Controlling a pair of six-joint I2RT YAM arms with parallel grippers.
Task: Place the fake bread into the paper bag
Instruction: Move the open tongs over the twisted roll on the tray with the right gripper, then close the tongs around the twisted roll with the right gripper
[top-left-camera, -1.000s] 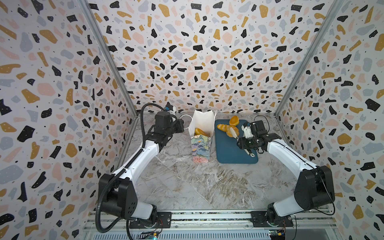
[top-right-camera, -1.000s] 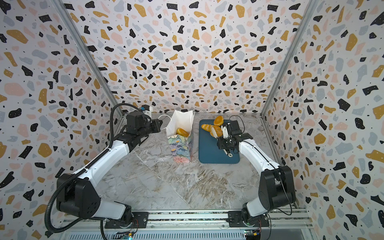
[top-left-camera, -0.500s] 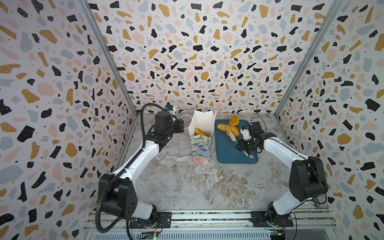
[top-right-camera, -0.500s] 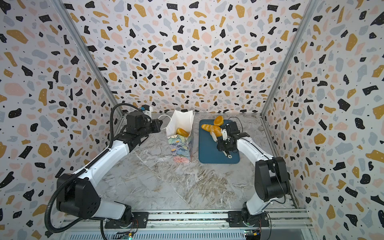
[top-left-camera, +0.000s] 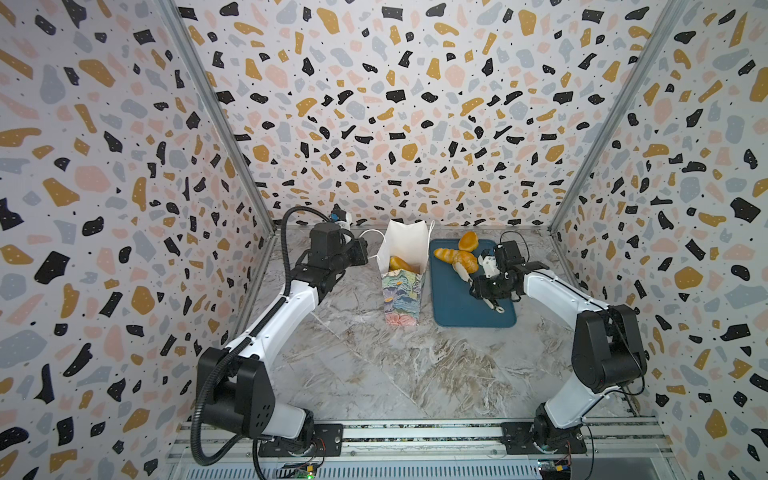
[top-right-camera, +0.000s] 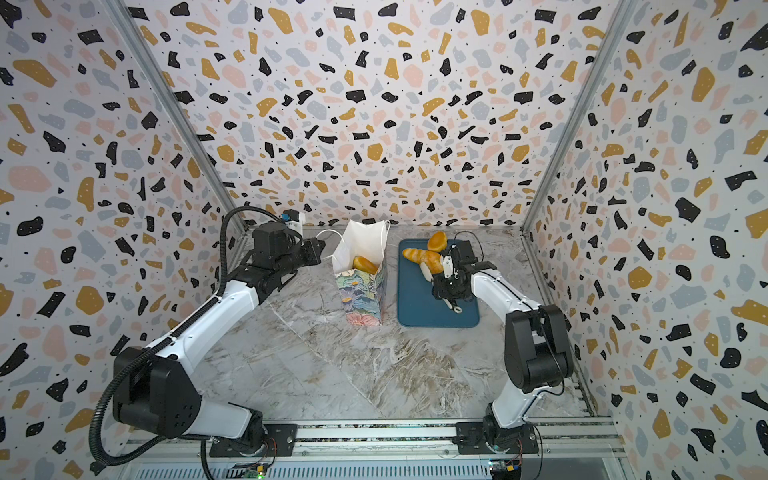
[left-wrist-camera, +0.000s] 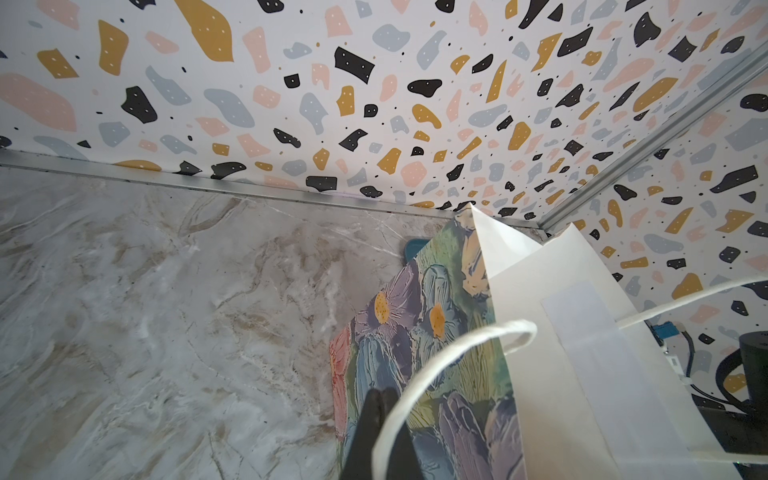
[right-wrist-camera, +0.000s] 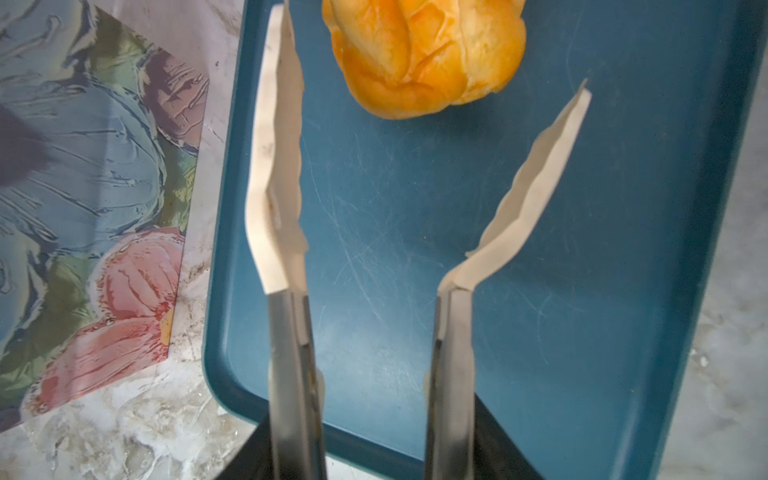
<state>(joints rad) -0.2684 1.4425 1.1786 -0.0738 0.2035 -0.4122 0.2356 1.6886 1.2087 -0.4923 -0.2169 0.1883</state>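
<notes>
The flowered paper bag (top-left-camera: 401, 291) (top-right-camera: 361, 299) stands upright and open beside a dark teal tray (top-left-camera: 457, 309). One piece of fake bread (top-left-camera: 399, 263) lies inside it. Three more lie at the tray's far end: a round bun (top-left-camera: 468, 240), a long loaf (top-left-camera: 445, 254) and a ridged bun (top-left-camera: 466, 261) (right-wrist-camera: 424, 54). My left gripper (left-wrist-camera: 380, 399) (top-left-camera: 365, 254) is shut on the bag's white cord handle (left-wrist-camera: 449, 353). My right gripper (top-left-camera: 486, 287) (right-wrist-camera: 374, 457) is shut on a pair of tongs (right-wrist-camera: 278, 145). The tongs' tips stand apart just short of the ridged bun, with nothing between them.
The tray's near half (top-right-camera: 432, 307) is bare. The bag's side (right-wrist-camera: 83, 166) lies close to the tray's edge. Patterned walls close in the marble table (top-left-camera: 374, 374) at the back and on both sides. Cables (top-left-camera: 513, 239) sit behind the right wrist.
The right arm's elbow has swung left and back, while the tongs stayed over the tray near the ridged bun and spread slightly. The left arm and bag have not moved.
</notes>
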